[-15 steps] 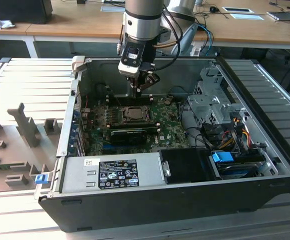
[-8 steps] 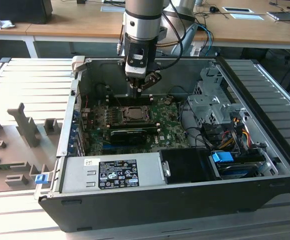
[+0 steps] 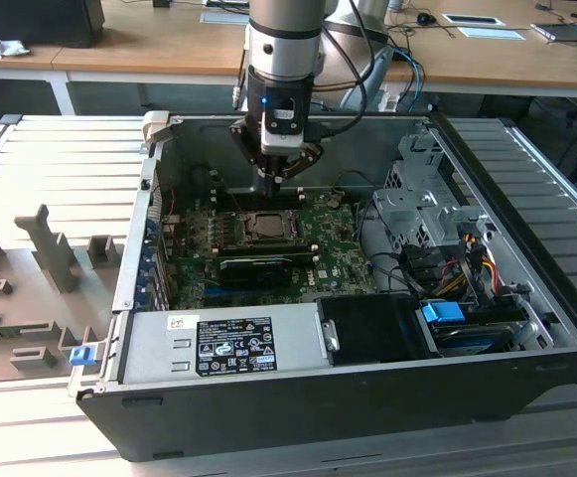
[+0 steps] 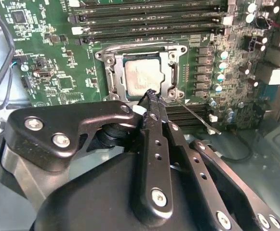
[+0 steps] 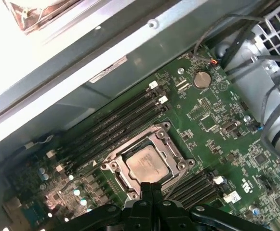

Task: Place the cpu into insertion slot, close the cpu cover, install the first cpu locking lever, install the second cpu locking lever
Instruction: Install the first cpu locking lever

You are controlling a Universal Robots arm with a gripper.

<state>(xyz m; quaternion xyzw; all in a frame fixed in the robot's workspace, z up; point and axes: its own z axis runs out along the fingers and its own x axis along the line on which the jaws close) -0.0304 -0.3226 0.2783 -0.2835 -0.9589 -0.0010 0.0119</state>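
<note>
The chip (image 5: pixel 147 164) sat in the socket (image 5: pixel 112 166) on the green board (image 5: pixel 212 139). The metal cover (image 5: pixel 171 147) lay flat around it. The hand (image 5: pixel 152 188) hung just above the socket's edge, fingertips pressed together.

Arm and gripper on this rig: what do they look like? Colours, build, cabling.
The arm is a silver-grey metal cylinder with a dark band, and dark cables loop off its wrist. Below it the gripper has a black body with a small blue light. In the second wrist view its matte black linkage fingers show silver screw heads and rows of small holes.
</note>
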